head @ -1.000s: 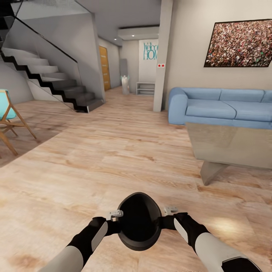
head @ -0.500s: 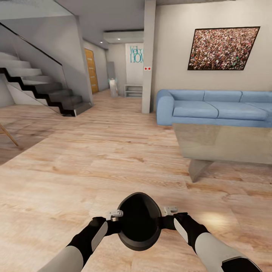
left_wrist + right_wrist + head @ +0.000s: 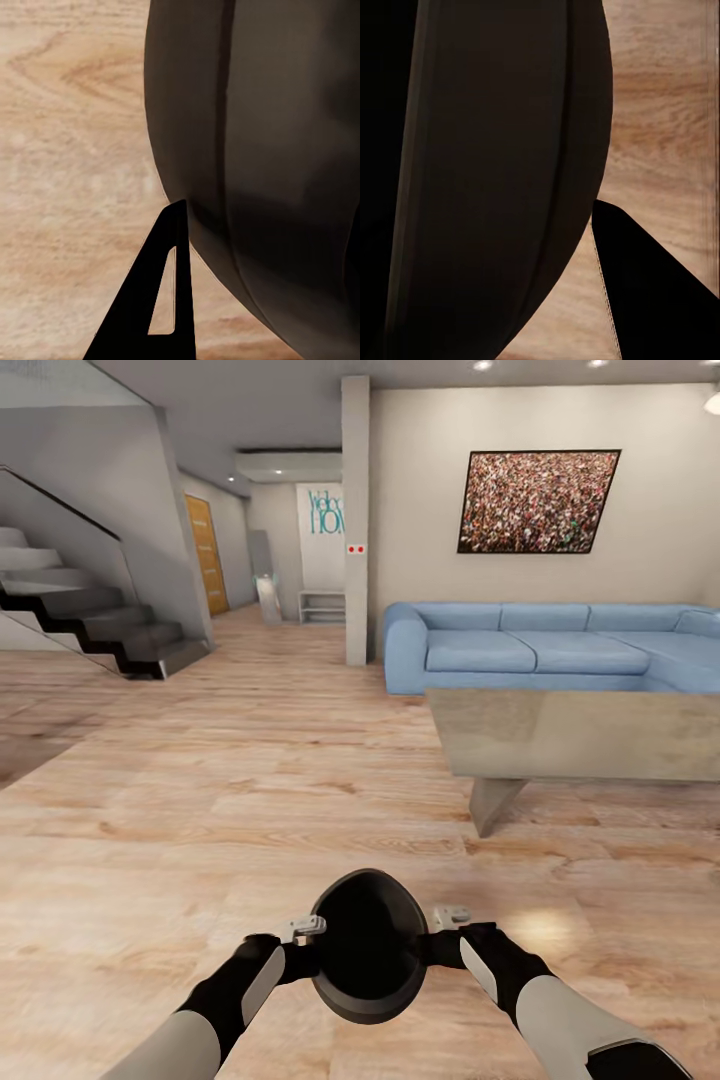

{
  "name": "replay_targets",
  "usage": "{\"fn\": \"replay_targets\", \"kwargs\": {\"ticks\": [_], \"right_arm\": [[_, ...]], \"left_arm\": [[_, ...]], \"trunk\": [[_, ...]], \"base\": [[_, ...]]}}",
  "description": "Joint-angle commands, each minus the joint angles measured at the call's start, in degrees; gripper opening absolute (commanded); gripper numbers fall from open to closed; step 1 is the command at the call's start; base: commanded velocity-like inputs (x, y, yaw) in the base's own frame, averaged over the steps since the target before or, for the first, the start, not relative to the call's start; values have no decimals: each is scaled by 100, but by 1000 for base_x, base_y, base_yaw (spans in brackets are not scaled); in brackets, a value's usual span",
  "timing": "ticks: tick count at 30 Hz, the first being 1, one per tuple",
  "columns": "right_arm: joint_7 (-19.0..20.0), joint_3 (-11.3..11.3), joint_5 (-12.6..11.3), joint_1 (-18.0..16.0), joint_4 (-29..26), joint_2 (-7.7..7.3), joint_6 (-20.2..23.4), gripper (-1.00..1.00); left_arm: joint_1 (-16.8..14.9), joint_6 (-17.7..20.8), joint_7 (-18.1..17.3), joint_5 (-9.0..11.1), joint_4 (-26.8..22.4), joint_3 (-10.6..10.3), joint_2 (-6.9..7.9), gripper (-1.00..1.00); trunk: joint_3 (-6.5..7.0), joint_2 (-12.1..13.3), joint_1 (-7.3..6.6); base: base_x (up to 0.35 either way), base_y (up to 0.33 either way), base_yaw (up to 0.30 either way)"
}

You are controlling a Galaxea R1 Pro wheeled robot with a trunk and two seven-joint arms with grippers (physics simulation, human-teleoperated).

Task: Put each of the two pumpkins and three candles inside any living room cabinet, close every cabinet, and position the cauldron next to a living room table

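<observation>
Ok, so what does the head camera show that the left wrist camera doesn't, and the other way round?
The head view takes in the room: a blue sofa, a low table in front of it, stairs, a framed picture, and both arms reaching to the black pot's sides, left gripper and right gripper.

The left wrist view gives a close look at the pot's bulging outer wall, with one dark finger right beside it.

Both share the black pot and the pale wood floor.
</observation>
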Motion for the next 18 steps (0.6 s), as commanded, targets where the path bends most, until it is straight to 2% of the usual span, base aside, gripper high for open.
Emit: {"fn": "replay_targets", "kwargs": {"ticks": [1,18], "right_arm": [[29,-42,-127,-1,15,6,17,-100],[29,-42,-127,-1,13,6,17,-100]], "left_arm": [[0,-25,-17,158,-101,-255,-39,-100],[0,-25,-17,158,-101,-255,-39,-100]], "trunk": [[8,0,-1],[125,0,-1]], "base": [[0,0,-209],[0,0,-209]]}}
